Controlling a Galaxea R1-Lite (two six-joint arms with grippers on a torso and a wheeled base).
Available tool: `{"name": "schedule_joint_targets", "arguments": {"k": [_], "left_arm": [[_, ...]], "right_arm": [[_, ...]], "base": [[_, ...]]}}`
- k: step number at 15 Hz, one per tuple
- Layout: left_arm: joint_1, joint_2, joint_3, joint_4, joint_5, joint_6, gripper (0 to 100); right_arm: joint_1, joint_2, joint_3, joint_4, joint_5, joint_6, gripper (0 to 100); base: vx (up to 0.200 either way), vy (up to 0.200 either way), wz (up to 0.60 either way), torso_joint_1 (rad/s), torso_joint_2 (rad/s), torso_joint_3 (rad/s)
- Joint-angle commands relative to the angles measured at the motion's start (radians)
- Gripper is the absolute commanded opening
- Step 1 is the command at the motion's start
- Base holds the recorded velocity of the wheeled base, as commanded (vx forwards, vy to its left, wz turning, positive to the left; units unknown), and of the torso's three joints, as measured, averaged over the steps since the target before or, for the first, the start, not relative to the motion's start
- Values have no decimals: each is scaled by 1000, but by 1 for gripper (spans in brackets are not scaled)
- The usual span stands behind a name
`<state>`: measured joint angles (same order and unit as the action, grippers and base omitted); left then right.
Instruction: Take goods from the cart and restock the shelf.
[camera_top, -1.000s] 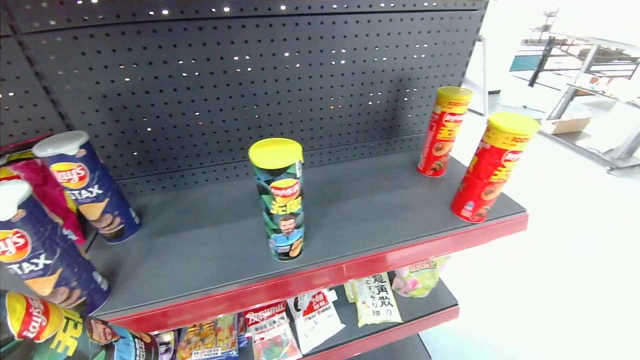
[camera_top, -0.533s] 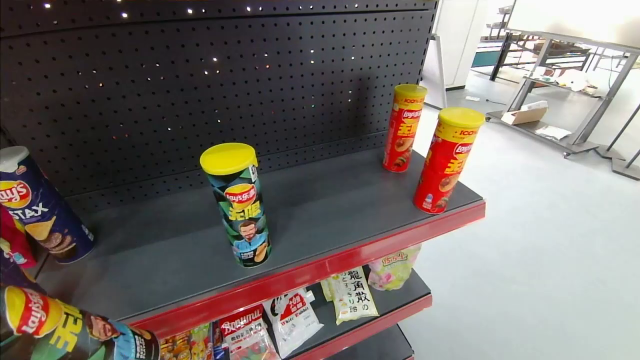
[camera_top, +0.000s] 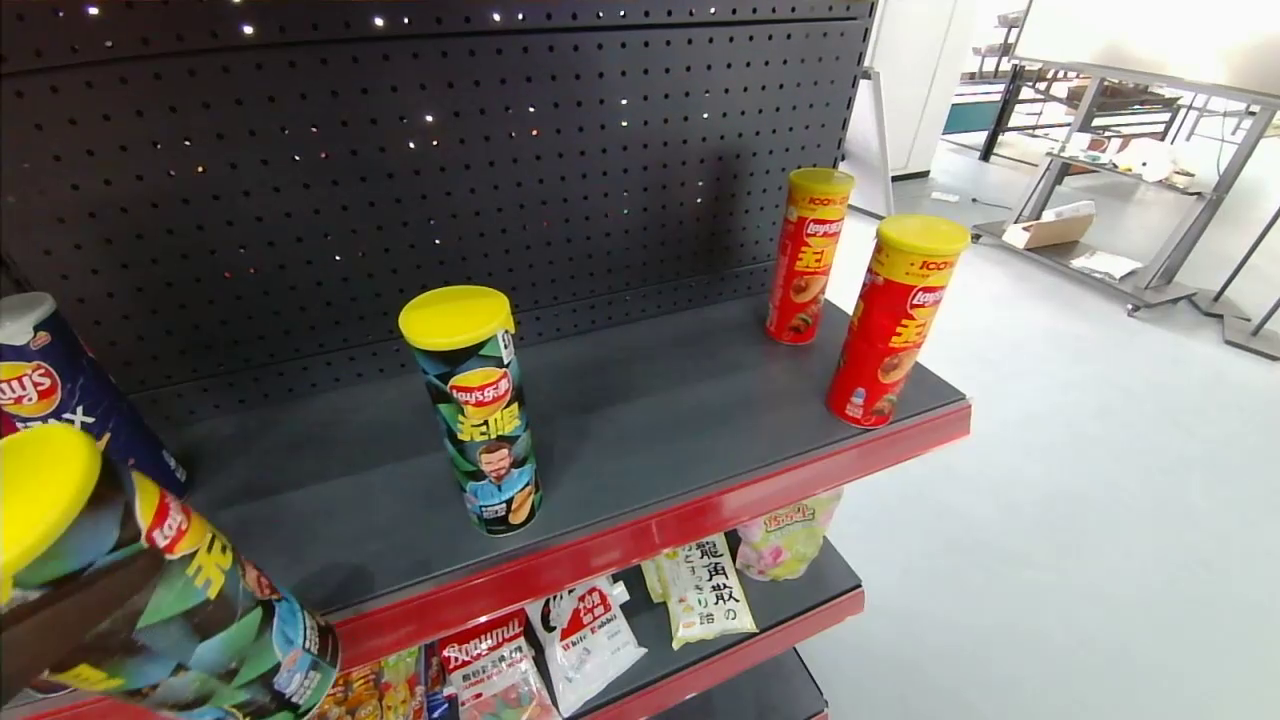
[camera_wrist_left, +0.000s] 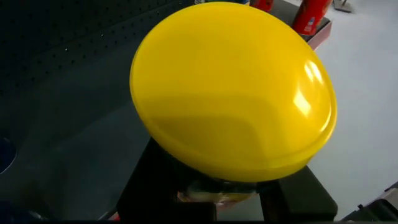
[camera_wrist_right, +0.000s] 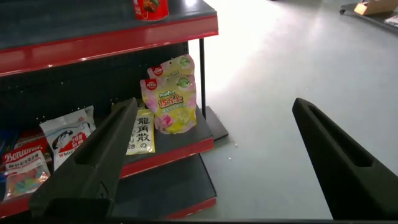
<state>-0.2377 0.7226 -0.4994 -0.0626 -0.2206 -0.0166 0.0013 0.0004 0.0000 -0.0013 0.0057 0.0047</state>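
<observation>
Since half a second ago the held can (camera_top: 190, 590) has swung up at the lower left of the head view, now tilted with its round yellow lid (camera_wrist_left: 233, 90) showing; nothing else has shifted; it is a smooth cylinder printed green and black, overlapping the left end of the shelf's red front lip (camera_top: 650, 540); the left gripper (camera_wrist_left: 217, 193) clamps the can's body below the lid, dark fingers either side; the matte grey shelf (camera_top: 640, 400) lies bare between this can and an upright standing can (camera_top: 475, 410) of the same print, and bare again across to two red cans (camera_top: 808, 255) at the right end; a blue can (camera_top: 50, 390) stands far left against the perforated pegboard back (camera_top: 400, 150); pale open floor (camera_top: 1050, 500) spreads beyond the right end; the right gripper (camera_wrist_right: 214, 106) hangs lower, fingers spread wide with nothing between, facing soft snack bags (camera_wrist_right: 169, 93) on the lower shelf.
</observation>
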Motion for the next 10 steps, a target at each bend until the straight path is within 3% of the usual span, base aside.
{"name": "schedule_joint_targets", "arguments": {"k": [1, 5, 10], "left_arm": [[0, 238, -117, -40, 1, 0, 0], [0, 474, -192, -214, 4, 0, 0], [21, 577, -214, -301, 98, 15, 0]], "right_arm": [[0, 0, 0, 0, 0, 0, 100], [0, 0, 0, 0, 0, 0, 100], [0, 0, 0, 0, 0, 1, 100]], "base": [[0, 0, 0, 0, 0, 0], [0, 0, 0, 0, 0, 0], [0, 0, 0, 0, 0, 0]]}}
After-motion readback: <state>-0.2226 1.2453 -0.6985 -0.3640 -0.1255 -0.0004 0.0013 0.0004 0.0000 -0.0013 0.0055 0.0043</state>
